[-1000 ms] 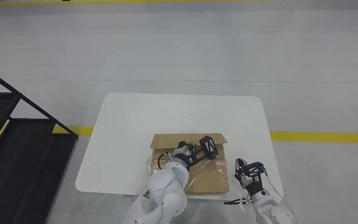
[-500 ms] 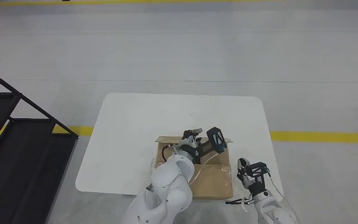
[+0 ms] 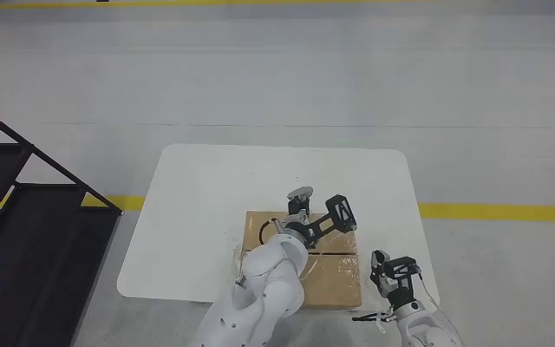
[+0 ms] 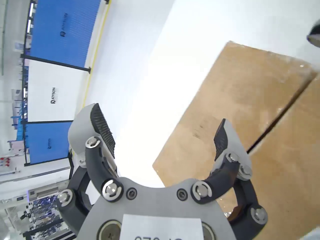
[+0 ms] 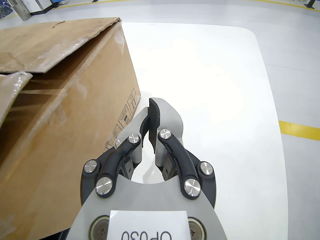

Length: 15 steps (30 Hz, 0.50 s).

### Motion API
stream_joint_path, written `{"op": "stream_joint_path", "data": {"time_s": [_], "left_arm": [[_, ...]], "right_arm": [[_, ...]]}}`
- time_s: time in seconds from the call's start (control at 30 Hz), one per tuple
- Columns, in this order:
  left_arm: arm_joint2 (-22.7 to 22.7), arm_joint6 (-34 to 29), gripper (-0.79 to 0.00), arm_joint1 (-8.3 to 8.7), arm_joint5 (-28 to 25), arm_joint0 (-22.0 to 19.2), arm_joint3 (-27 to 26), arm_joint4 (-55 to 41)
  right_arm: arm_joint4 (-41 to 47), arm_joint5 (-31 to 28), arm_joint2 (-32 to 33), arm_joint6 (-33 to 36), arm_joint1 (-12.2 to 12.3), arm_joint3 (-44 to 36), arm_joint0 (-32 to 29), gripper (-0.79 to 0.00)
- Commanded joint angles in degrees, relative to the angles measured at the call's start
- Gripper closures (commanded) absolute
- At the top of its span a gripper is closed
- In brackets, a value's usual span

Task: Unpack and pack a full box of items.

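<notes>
Broadly, you have a white round-cornered surface [image 3: 208,182] carrying one brown cardboard box [image 3: 340,276], which sits towards the near edge, right of the middle. Its two top flaps lie down and meet along a dark seam, with scraps of clear tape along their edges. In the right wrist view one flap stands a little proud of the other and shows a dark gap beneath, so nothing appears to seal them. What is inside is hidden.

Your left pincer [image 4: 160,123] hangs over the far edge of the box top. Its ribbed pads are wide apart and hold nothing, one over the cardboard and the other over the bare surface beyond. Your right pincer [image 5: 150,118] sits low, just beside the box's right-hand wall, pads pressed together on nothing.

I judge this to be the closing of the box: flaps folded down, contents covered. The next move calls for bringing your left pincer back over the closed flaps and keeping them down. The far flap lies closest to your left pincer.
</notes>
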Motion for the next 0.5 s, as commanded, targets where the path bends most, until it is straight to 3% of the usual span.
{"op": "stream_joint_path", "data": {"time_s": [0.0,0.23,0.47], "left_arm": [[-0.38,-1.19,-0.785,-0.02,-1.19,1.19,-0.03,-2.90],[0.20,-4.27,-0.785,-0.21,-3.42,1.93,2.11,-6.16],[0.89,-4.97,-0.785,-0.59,-2.73,-0.23,7.46,-6.01]], "right_arm": [[0.02,-0.07,0.19,-0.02,0.03,0.06,-0.13,0.000],[-0.10,0.09,-0.06,0.08,-0.01,0.35,-0.24,0.000],[-0.39,0.29,-0.51,0.10,-0.08,0.45,-0.19,0.000]]}}
